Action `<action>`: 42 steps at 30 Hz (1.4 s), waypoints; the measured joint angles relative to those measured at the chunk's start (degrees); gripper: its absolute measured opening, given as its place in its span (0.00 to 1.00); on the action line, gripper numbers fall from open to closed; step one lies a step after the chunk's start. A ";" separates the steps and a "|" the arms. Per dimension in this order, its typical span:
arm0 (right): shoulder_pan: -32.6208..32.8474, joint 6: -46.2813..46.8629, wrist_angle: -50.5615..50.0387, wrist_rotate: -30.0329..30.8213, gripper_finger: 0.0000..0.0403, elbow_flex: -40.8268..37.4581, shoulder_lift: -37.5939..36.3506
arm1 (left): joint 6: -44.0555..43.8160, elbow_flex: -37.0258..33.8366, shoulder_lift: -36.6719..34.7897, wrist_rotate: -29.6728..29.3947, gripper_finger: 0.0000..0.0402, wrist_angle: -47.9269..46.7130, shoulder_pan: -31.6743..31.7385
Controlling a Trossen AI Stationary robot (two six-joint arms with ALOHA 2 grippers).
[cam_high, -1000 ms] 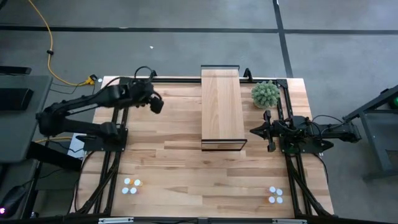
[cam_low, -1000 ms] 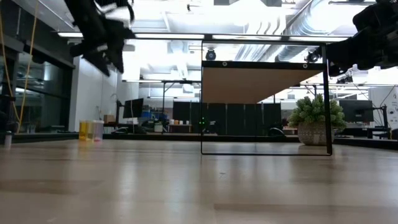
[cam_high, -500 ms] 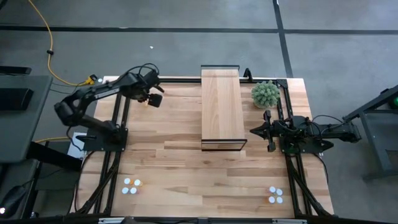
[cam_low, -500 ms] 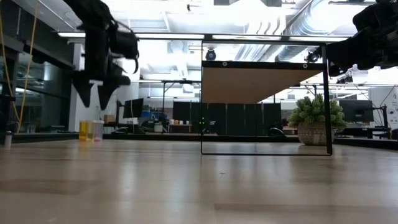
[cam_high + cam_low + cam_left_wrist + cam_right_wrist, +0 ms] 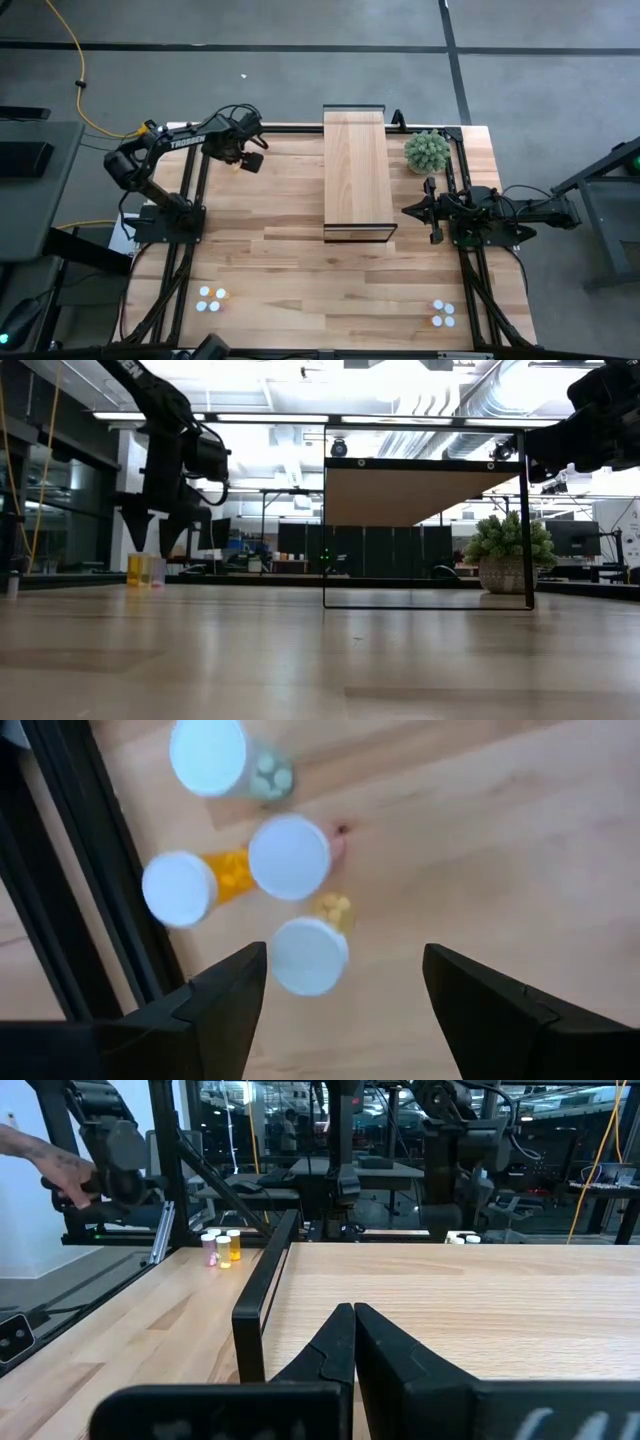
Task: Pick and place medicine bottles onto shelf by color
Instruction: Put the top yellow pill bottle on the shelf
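Hovering over the far-left corner of the desk (image 5: 290, 260), the left pincer (image 5: 243, 158) hangs with its fingers (image 5: 225, 1005) spread wide and pointing down, nothing between them. Right beneath sits a cluster of four medicine bottles (image 5: 270, 880), white caps up: one with orange contents (image 5: 182, 888), one yellowish (image 5: 310, 952), one pinkish (image 5: 290, 857), one pale blue-green (image 5: 212, 758). From table height that same cluster (image 5: 146, 568) shows as a tight little group just under the fingertips. Two more groups wait on the near edge, one near-left (image 5: 210, 298) and one near-right (image 5: 443, 314). The shelf (image 5: 356, 172) stands in the middle of the desk toward the far side, its top bare. Over on the right, the right pincer (image 5: 433, 212) rests pressed together, parked near a small potted plant (image 5: 427, 150).

So this looks like the approach to the very first pick. The yellowish bottle lies closest between the open fingers. Next move, as I read it: drop straight down, centre on one cap, and close without nudging the neighbours, which stand nearly touching.
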 joint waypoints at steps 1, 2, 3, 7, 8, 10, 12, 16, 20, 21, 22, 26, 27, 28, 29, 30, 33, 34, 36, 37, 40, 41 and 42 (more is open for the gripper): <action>0.00 -0.01 0.00 0.00 0.00 0.00 0.00 | -0.18 0.00 0.00 -0.07 0.64 0.35 0.00; 0.00 0.00 0.00 -0.01 0.00 0.00 0.00 | -0.18 0.00 0.00 -0.12 0.64 0.58 0.00; 0.00 0.00 0.00 0.00 0.00 0.00 0.00 | -0.16 0.00 0.00 -0.20 0.64 0.84 0.00; 0.00 -0.01 0.00 0.01 0.00 -0.01 0.00 | -0.16 0.00 0.00 -0.18 0.63 1.19 0.00; 0.00 -0.01 0.00 0.00 0.00 0.00 0.00 | -0.15 0.00 0.00 -0.17 0.62 1.14 0.00; 0.00 -0.01 0.00 0.00 0.00 -0.01 0.00 | -0.16 0.00 0.00 0.10 0.61 0.65 0.00; 0.00 -0.01 0.00 0.01 0.00 0.01 0.00 | -0.16 0.00 0.00 0.15 0.59 -0.01 0.00; 0.00 0.00 0.00 -0.01 0.00 0.00 0.00 | -0.50 -0.02 0.00 0.06 0.57 -0.35 0.00; 0.00 -0.01 0.00 0.00 0.00 0.01 0.00 | -0.60 -0.02 0.00 0.05 0.56 0.27 0.00; 0.00 0.01 0.00 0.00 0.00 0.01 0.00 | -0.60 -0.02 0.00 0.06 0.56 0.22 0.00; 0.00 -0.01 0.00 -0.01 0.00 0.01 0.00 | -0.60 -0.02 0.04 0.05 0.55 0.09 0.00; 0.00 -0.01 0.00 0.00 0.00 0.01 0.00 | -0.60 -0.74 0.33 -1.10 0.55 -0.59 0.00; 0.00 -0.01 0.00 -0.01 0.00 0.01 0.00 | -0.62 -1.12 0.33 -1.18 0.55 -0.31 0.00; 0.00 -0.01 0.00 0.00 0.00 0.00 0.00 | -0.62 -1.52 0.38 -0.76 0.55 0.09 0.02; 0.00 -0.01 0.00 -0.01 0.00 0.01 0.00 | -0.62 -1.88 0.45 -0.81 0.55 0.32 0.01; 0.00 0.00 0.00 0.01 0.00 0.01 0.00 | -0.64 -2.09 0.45 -0.70 0.55 0.59 0.00; 0.00 -0.01 0.00 0.01 0.00 -0.01 0.00 | -1.36 -2.38 0.44 -0.58 0.55 1.38 -0.02; 0.00 -0.01 0.00 -0.01 0.00 0.01 0.00 | -1.50 -2.38 0.44 -0.39 0.55 1.57 -0.02; 0.00 -0.01 0.00 -0.01 0.00 0.00 0.00 | -1.55 -2.39 0.44 0.45 0.55 2.34 -0.02; 0.00 -0.01 0.00 -0.01 0.00 0.01 0.00 | -1.56 -2.39 0.44 1.13 0.55 2.50 -0.02; 0.00 0.00 0.00 0.00 0.00 0.01 0.00 | -1.45 -2.38 0.42 3.33 0.55 2.55 -0.03; 0.00 -0.01 0.00 0.00 0.00 0.00 0.00 | -0.61 -2.38 0.32 4.68 0.55 2.49 -0.08; 0.00 -0.01 0.00 -0.01 0.00 -0.01 0.00 | 0.59 -2.39 0.00 6.10 0.55 2.31 -0.12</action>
